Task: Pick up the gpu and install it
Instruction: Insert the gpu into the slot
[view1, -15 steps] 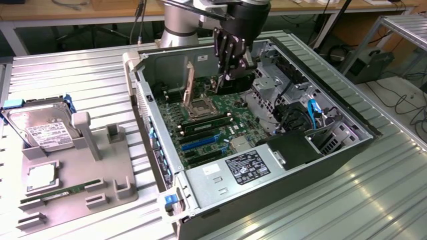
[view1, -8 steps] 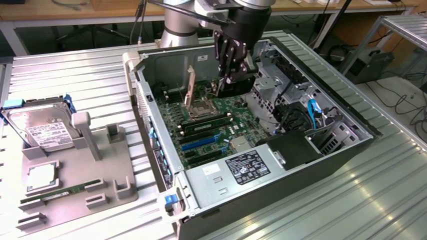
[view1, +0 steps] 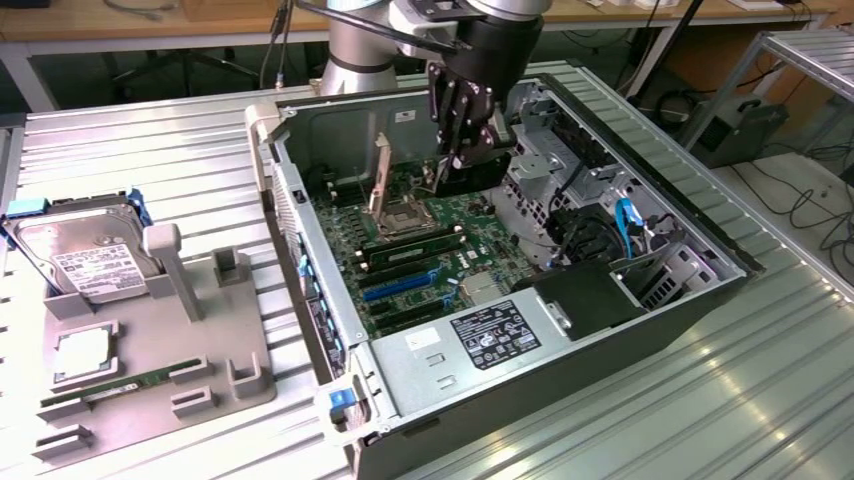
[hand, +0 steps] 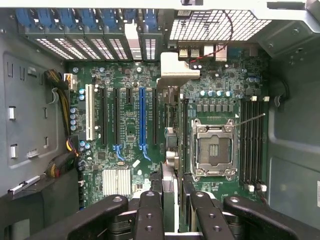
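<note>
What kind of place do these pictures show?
Probably a robotics lab or workshop for computer assembly: a robot arm reaches into an open computer case on a ribbed metal table, and a hard drive sits in a grey holder beside it.

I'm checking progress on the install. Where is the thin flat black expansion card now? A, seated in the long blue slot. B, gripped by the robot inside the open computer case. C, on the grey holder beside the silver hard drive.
B: the thin black gpu stands edge-on in the gripper above the green motherboard, and the long blue slot is bare.
</note>
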